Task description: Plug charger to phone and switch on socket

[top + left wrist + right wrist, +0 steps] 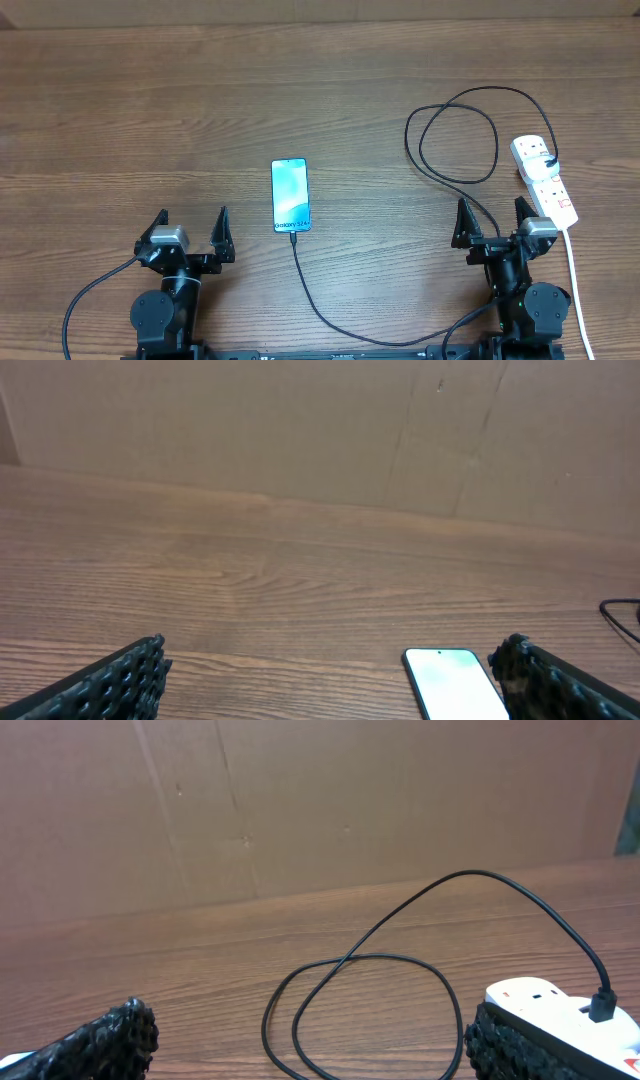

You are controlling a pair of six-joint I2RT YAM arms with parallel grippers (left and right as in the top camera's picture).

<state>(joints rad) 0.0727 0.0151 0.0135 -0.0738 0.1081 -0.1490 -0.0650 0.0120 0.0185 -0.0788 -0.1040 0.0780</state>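
The phone (pixel 290 195) lies flat mid-table, screen lit light blue; in the left wrist view the phone (pixel 450 682) sits just inside the right finger. The charger (pixel 455 135), a thin black cable, runs from a plug in the socket (pixel 545 180), loops, passes the right arm and curves along the front to the phone's near edge, where its tip (pixel 293 237) meets the phone. The right wrist view shows the charger loop (pixel 360 1010) and the socket (pixel 545 998). My left gripper (pixel 190 235) and right gripper (pixel 492 225) both stand open and hold nothing.
The socket's white cord (pixel 578 290) trails down the right side toward the table's front edge, close beside the right arm. A brown cardboard wall (pixel 320 430) backs the wooden table (pixel 120 120).
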